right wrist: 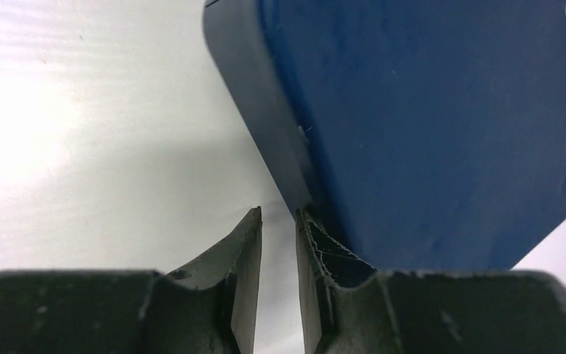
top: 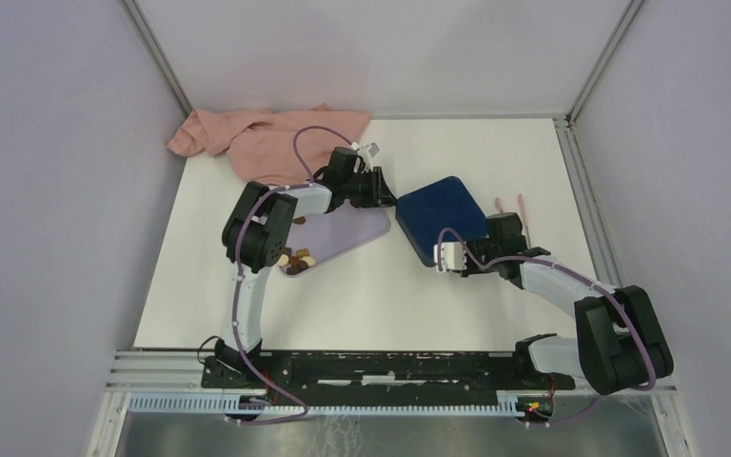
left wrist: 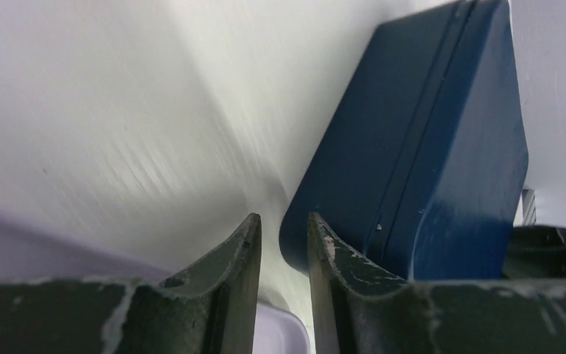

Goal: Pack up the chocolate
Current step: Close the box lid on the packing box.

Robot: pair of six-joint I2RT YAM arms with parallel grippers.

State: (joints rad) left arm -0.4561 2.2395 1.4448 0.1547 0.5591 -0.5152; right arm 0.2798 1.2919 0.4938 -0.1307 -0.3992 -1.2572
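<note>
Honestly, on the white counter [top: 390,305] the blue box [top: 441,217] sits with its lid on, so nothing can go in yet. The lilac tray [top: 352,233] lies just left of it. The left claw [left wrist: 284,221] is at the box's left corner and the right claw [right wrist: 278,212] at its near edge, each with fingers only a slit apart and nothing between them. The chocolate [top: 298,259] is clustered at the tray's near end. Probably the lid comes off first: spread one claw onto the lid seam, pin the base with the other, and lift straight so the box doesn't skid.
</note>
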